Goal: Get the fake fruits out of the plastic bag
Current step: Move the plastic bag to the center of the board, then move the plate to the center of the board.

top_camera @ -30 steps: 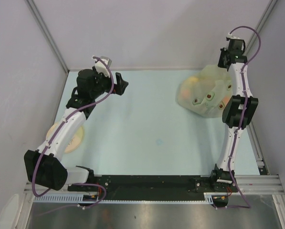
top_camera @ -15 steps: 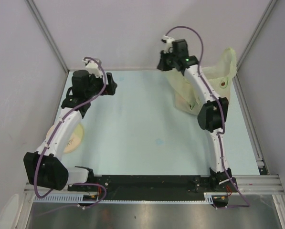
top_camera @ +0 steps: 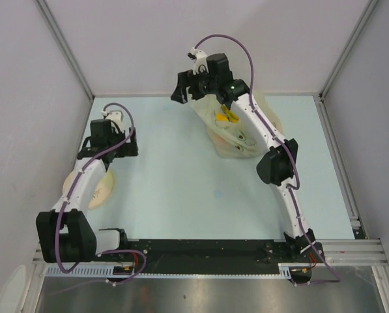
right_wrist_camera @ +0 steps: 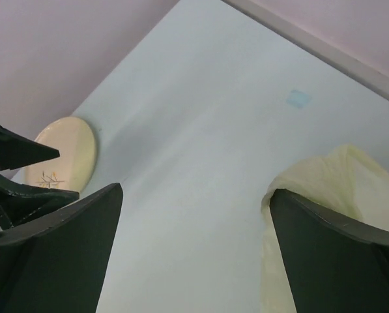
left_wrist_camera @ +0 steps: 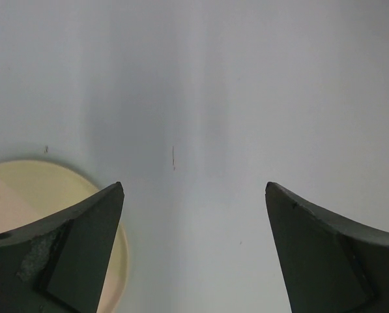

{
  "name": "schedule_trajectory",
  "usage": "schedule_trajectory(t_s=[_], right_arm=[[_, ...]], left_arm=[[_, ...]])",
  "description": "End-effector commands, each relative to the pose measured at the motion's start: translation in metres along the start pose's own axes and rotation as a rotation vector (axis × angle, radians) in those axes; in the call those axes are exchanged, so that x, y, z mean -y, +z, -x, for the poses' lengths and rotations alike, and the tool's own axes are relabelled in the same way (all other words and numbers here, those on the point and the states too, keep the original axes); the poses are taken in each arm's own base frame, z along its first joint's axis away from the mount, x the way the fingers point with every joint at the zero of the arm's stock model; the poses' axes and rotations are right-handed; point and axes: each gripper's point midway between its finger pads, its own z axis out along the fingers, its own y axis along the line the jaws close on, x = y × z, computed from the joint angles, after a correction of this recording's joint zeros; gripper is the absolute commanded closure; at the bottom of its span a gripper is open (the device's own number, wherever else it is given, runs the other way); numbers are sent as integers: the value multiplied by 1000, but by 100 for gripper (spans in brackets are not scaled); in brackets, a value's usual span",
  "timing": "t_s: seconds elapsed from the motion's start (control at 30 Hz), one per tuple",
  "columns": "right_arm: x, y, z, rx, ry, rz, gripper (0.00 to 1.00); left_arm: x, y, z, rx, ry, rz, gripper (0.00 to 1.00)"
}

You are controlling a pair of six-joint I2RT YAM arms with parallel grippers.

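The plastic bag (top_camera: 238,134), pale yellow-green and crumpled, lies at the back middle of the table, partly under my right arm. Fake fruits show through it, a yellow one (top_camera: 227,117) clearest; the others are blurred by the plastic. My right gripper (top_camera: 187,91) hangs just left of the bag's top, open, nothing between its fingers. In the right wrist view (right_wrist_camera: 197,195) the bag's edge (right_wrist_camera: 331,189) sits beside the right finger. My left gripper (top_camera: 109,153) is open and empty over bare table at the left (left_wrist_camera: 194,195).
A round cream plate (top_camera: 93,190) with a sprig design lies at the left, under my left arm; its rim shows by the left finger (left_wrist_camera: 44,189) and in the right wrist view (right_wrist_camera: 64,150). Walls close the back and both sides.
My right arm swung from the back right corner to the back middle, carrying the bag along, then its jaws opened. My left arm pulled back toward the plate.
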Motion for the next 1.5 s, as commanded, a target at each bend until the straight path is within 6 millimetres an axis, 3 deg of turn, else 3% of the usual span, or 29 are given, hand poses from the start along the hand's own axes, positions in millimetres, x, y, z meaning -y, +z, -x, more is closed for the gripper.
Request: schedule_trajectory(t_s=[0.0, 0.1, 0.17, 0.2, 0.3, 0.33, 0.5, 0.63, 0.73, 0.87, 0.97, 1.07, 1.1, 1.17, 1.27, 1.3, 1.33, 1.47], right_arm=[[-6, -60, 39, 48, -45, 17, 0], [-13, -94, 57, 79, -54, 9, 0], [-24, -115, 69, 104, -75, 5, 0], [-22, -120, 67, 99, -74, -3, 0], [-30, -139, 72, 110, -100, -20, 0], [-28, -139, 64, 91, -93, -26, 0], [-23, -146, 49, 56, -104, -60, 0], [-22, -147, 47, 48, -107, -60, 0], [-19, -152, 70, 111, -82, -70, 0], [-5, -168, 122, 270, -73, -123, 0], [5, -195, 168, 433, -46, -180, 0], [41, -231, 200, 609, 94, -288, 0], [50, -251, 210, 661, 101, -316, 0], [69, -263, 212, 688, 80, -416, 0], [83, -281, 206, 655, -3, -534, 0], [79, -292, 207, 661, -28, -561, 0], [91, -293, 196, 640, -30, -621, 0], [104, -306, 182, 602, -102, -737, 0]], left_arm=[[-17, 9, -55, -178, 126, 46, 6], [-32, 18, -91, -296, 200, 86, 14], [-38, 22, -102, -322, 217, 110, 17], [-43, 24, -115, -357, 218, 124, 17], [-49, 29, -130, -395, 232, 144, 22], [-50, 31, -135, -416, 235, 147, 24], [-55, 34, -140, -420, 241, 167, 31], [-42, 27, -131, -399, 231, 88, 34], [-43, 17, -114, -331, 228, 96, 34], [-67, 7, -120, -358, 190, 180, 34], [-79, 10, -130, -378, 199, 210, 35], [-79, 18, -139, -423, 232, 188, 35], [-79, 21, -137, -423, 238, 176, 35], [-77, 27, -141, -441, 279, 136, 36], [-65, 32, -147, -460, 321, 54, 38], [-63, 32, -150, -470, 344, 33, 41], [-52, 32, -154, -479, 343, -25, 44], [-10, 27, -174, -497, 447, -213, 52]])
